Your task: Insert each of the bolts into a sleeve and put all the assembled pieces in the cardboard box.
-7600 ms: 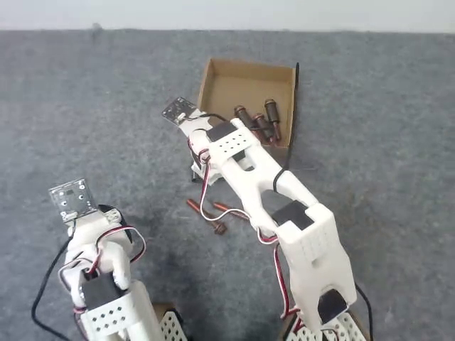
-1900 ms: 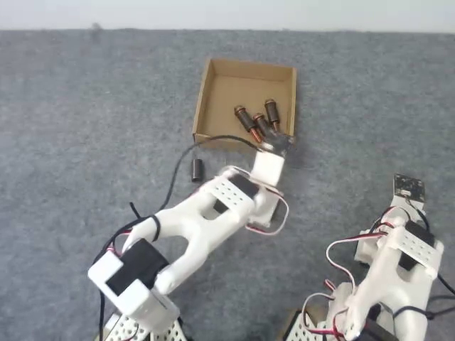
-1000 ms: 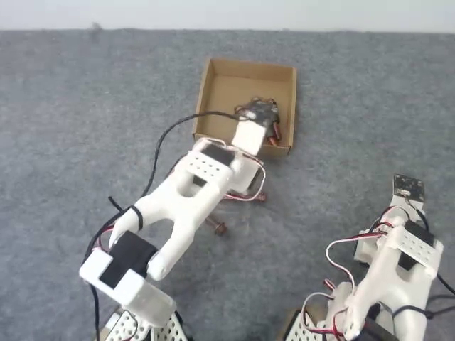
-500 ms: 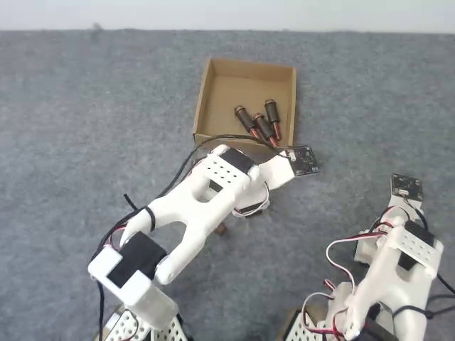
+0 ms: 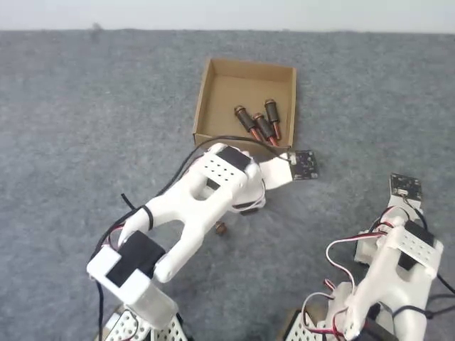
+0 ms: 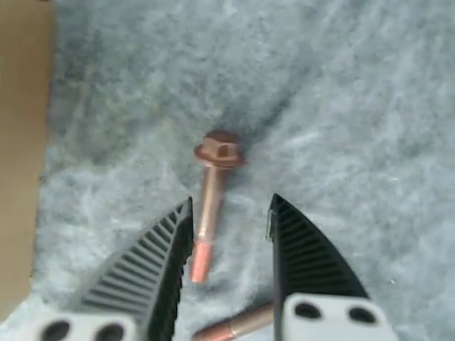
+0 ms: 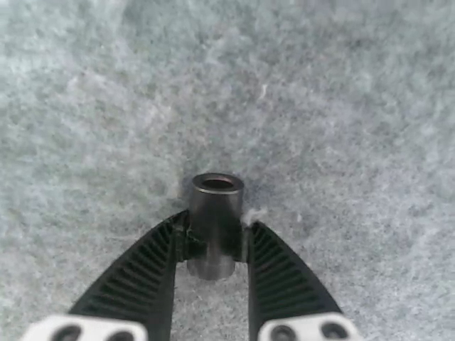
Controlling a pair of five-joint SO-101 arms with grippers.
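Jaws of my left gripper (image 6: pixel 232 207) stand open astride a bolt (image 6: pixel 210 199) on the carpet (image 6: pixel 355 106) | shaft runs lengthwise between them, head pointing away | my right gripper (image 7: pixel 217 226) pinches a sleeve (image 7: pixel 217 195), upright.

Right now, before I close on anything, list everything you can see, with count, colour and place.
cardboard box: one, brown, open, far centre of the carpet.
assembled pieces: three, copper bolts in dark sleeves, lying in the box's right half.
loose bolts: two, copper, on the carpet just in front of the box; one lies between the left jaws, the other just beside it.
sleeve: one, dark, upright, clamped in the right jaws.
carpet: one, grey, covering the table.
left arm: one, white, stretched out to the box front, jaws open.
right arm: one, white, near right, jaws shut on the sleeve.
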